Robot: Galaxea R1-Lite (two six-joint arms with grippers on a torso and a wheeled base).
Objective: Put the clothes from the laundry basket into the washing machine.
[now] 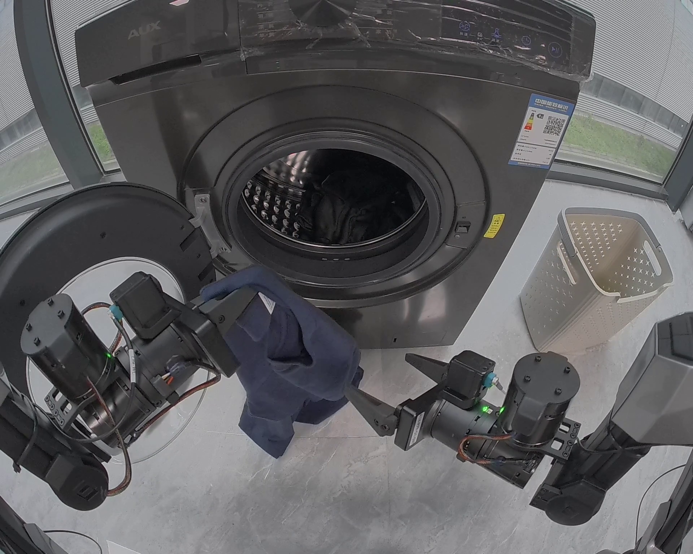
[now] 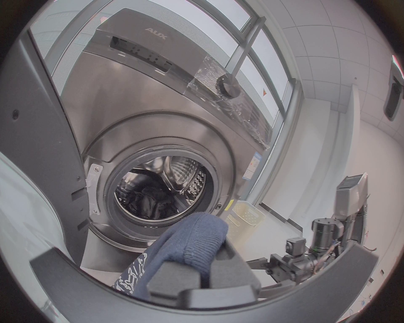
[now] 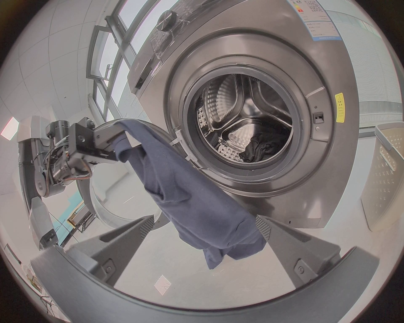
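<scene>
Now lift the navy knit garment (image 1: 296,353), clamped in your left gripper (image 1: 242,296), over the grey metal washing machine (image 1: 462,122) rim; right gripper (image 1: 377,373) gapes.

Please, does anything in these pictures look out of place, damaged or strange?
Nothing is spilled or broken. One oddity: crinkled clear film covers the washing machine's control panel. The blue garment hangs from the left gripper in front of the open door, as the task expects.
</scene>
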